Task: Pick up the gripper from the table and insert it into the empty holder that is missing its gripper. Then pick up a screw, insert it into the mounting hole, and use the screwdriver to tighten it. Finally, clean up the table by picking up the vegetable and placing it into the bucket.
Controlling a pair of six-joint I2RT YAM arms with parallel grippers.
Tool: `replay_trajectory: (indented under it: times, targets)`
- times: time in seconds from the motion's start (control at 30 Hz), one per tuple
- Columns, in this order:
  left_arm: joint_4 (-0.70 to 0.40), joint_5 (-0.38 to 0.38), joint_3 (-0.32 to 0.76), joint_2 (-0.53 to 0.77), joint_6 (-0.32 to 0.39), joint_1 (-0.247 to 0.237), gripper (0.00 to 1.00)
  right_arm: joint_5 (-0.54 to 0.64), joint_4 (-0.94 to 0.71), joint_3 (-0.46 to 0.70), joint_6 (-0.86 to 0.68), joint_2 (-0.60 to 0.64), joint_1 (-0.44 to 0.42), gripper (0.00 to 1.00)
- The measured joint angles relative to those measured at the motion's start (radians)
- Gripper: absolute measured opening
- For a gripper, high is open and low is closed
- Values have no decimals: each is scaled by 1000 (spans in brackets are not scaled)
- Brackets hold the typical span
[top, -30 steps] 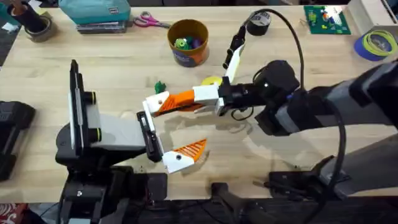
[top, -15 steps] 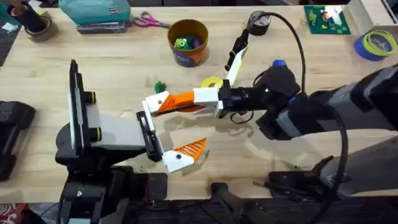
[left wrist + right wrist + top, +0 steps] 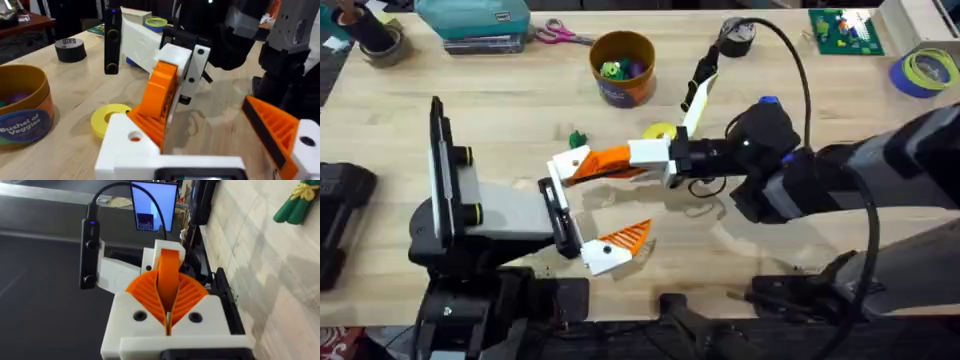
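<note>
On my overhead feed the right gripper (image 3: pixel 620 160) is reaching across the middle of the table, fingers pinched tight on the gripper (image 3: pixel 605 161), the little orange ribbed wedge. I can see it in the right wrist camera too, the wedge (image 3: pixel 168 277) standing on edge, sandwiched between my two orange pads. Its far end sits right against the holder (image 3: pixel 567 166), the white block on the upper jaw of the left gripper (image 3: pixel 588 210). From the left wrist view the wedge (image 3: pixel 159 97) leans down onto that white block (image 3: pixel 131 140), touching it; whether it is fully seated I cannot tell.

The left gripper stands wide open, its other jaw carrying its own orange pad (image 3: pixel 626 238) well apart from the holder.

Moving outward: the flat yellow ring (image 3: pixel 660 131) lies just behind my right fingers. The vegetable (image 3: pixel 577 139), small and dark green, rests on the table (image 3: pixel 500 110) just beyond the holder. The screwdriver (image 3: pixel 766 104) peeks out blue behind the right arm. The bucket (image 3: pixel 622 68) stands upright farther back, a few small colourful toys inside it. Black tape roll (image 3: pixel 736 36) sits at the far edge.
</note>
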Motion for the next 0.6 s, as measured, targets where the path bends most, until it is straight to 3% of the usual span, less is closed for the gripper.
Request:
replay_trajectory:
  times: [0.6]
  targets:
    - [0,5,0,0,6,0,985,-80,-19,26,0,2,-23,9]
